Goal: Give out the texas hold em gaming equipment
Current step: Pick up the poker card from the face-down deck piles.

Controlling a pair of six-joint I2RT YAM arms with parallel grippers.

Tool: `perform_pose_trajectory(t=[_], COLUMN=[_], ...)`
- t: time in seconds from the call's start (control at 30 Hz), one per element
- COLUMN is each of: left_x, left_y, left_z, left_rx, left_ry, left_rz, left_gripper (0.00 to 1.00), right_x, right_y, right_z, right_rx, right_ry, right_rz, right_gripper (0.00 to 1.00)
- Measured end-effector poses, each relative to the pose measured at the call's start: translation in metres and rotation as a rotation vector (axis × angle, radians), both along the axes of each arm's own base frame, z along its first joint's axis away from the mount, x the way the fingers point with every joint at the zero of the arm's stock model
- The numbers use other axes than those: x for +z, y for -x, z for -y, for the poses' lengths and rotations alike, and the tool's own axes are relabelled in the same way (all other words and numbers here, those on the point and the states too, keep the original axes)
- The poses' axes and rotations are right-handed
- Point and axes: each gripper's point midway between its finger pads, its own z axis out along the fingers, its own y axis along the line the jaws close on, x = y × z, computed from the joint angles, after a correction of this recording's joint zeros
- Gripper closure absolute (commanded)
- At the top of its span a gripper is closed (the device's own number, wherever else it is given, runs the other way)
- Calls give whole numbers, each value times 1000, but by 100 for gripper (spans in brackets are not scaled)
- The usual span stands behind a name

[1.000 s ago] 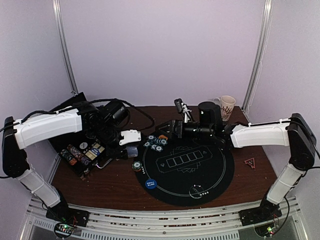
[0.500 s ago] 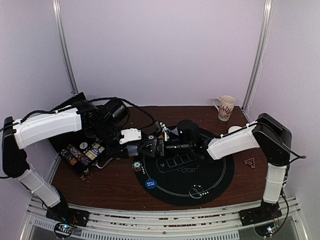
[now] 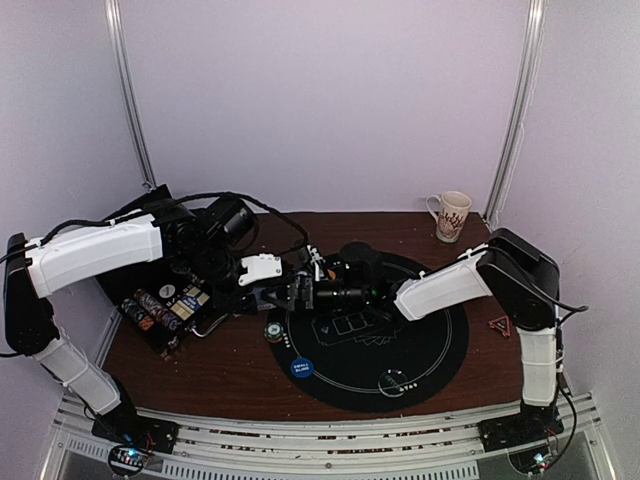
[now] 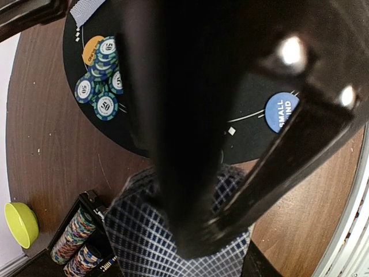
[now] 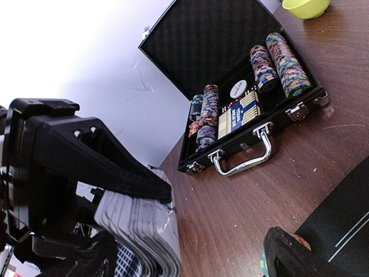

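Card deck: just off left edge of poker mat, pinched flat in left gripper, fingers pressed on stack. Right gripper nose-to-nose with it over mat's left rim, jaws spread, apparently holding nothing.

Risks:
- Taking several cards instead of one. Deck edges look fanned and loose.
- Pulling against firm clamp, so bent card or whole deck dragged out and spilled toward chip case left of mat.
- Finger-on-finger collision. Clearance looks minimal.
- Chip pile at mat's far-left rim, within sweep path, could get scattered.
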Motion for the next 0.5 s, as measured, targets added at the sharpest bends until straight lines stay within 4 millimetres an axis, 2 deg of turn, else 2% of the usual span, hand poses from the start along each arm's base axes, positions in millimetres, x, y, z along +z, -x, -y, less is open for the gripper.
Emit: perform_pose_trajectory(t=[0.13,0.5], left_x=[0,-1], left_y=[0,1], left_z=[1,-1], left_rx=[-2,-7], left_ry=[4,-6], left_rz=[-2,-5], left_gripper=[53,53], right_x=[5,-5], right_y=[-5,-9], right_z=[-4,-2], right_rx=[-12,-39], right_ry=[-8,50], right_rz=[-1,-6], right_gripper=[15,27])
